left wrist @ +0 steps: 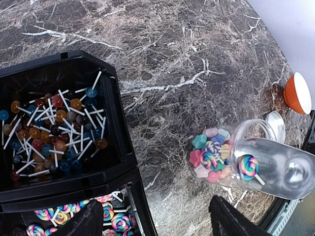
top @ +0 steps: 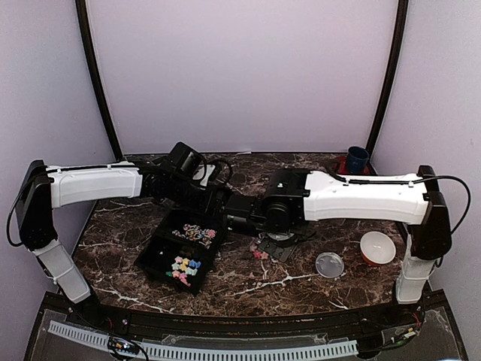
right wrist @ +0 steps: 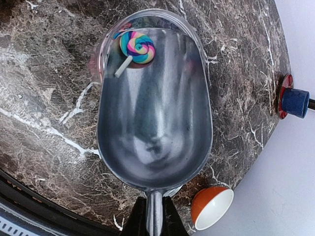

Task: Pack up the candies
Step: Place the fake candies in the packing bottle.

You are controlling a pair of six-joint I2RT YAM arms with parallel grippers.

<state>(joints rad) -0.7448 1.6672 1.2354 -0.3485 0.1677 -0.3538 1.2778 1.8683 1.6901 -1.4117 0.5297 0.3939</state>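
My right gripper (right wrist: 154,220) is shut on the handle of a metal scoop (right wrist: 155,123). One swirl lollipop (right wrist: 137,47) lies at the scoop's tip, which rests in the mouth of a small clear jar (left wrist: 246,135) on the table. Pastel flower candies and a swirl lollipop (left wrist: 211,156) fill the jar's bottom. My left gripper (left wrist: 157,223) is open and empty, above the right edge of the black tray (left wrist: 115,169). The tray holds ball lollipops (left wrist: 54,132) in one compartment and swirl lollipops (left wrist: 110,216) in another. In the top view the tray (top: 154,252) lies left of centre.
An orange bowl (top: 377,247) stands at the right, also in the right wrist view (right wrist: 211,206). A clear lid (top: 329,265) lies beside it. A blue cup on a red base (top: 357,159) stands at the back right. Both arms reach in above the table's middle.
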